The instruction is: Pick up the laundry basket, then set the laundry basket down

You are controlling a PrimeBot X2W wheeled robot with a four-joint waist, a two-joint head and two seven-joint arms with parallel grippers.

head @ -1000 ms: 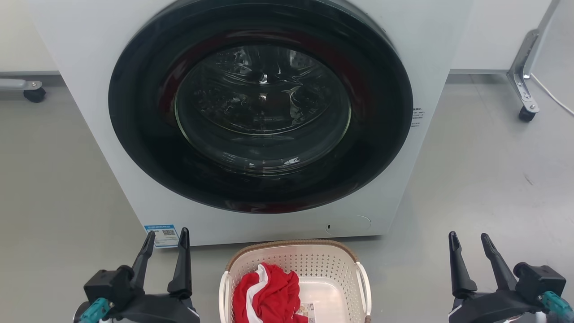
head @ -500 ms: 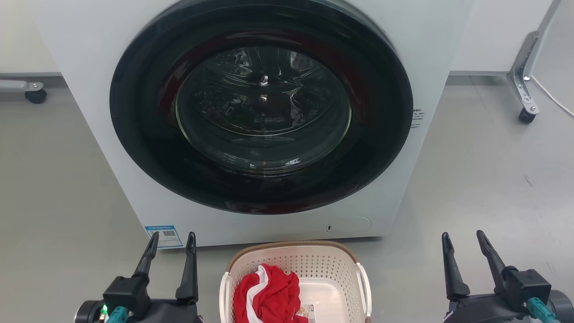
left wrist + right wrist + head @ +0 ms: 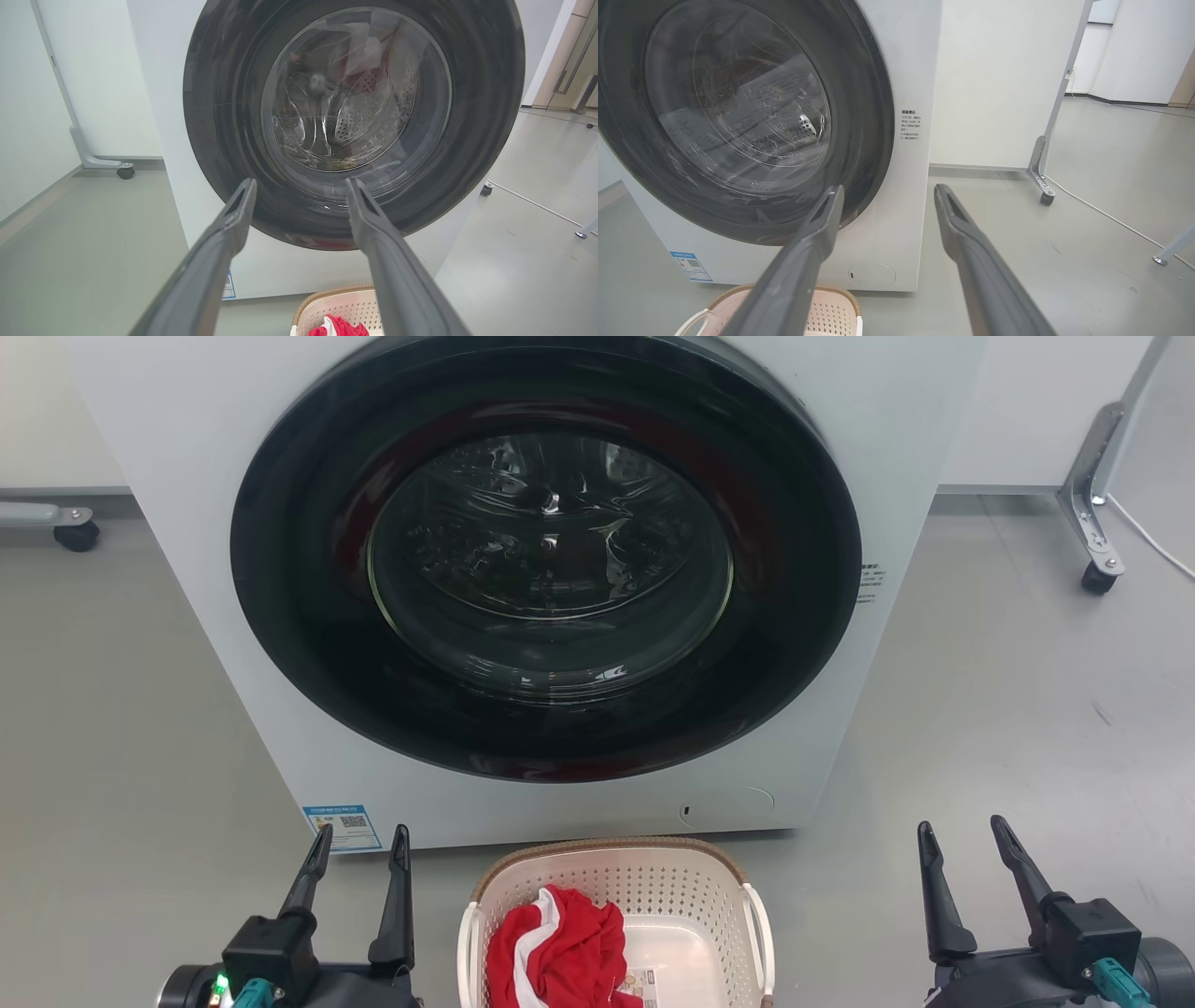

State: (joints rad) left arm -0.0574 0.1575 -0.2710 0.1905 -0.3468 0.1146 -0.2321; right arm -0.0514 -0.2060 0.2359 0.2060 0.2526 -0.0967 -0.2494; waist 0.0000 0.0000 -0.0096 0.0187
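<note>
Sitting at the head view's six o'clock, before the washing machine (image 3: 168,476), the laundry basket (image 3: 653,887) held red cloth (image 3: 560,943). The left gripper (image 3: 363,833) hung at its nine o'clock, the right gripper (image 3: 962,826) at three, both jaws released.

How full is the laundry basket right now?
Partly filled. One bunched red and white garment lies in the left half of the laundry basket; its bare base and a sticker show to the right.

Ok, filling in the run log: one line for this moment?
stage: pre-grasp | laundry basket: on floor, untouched | left gripper: open | right gripper: open
</note>
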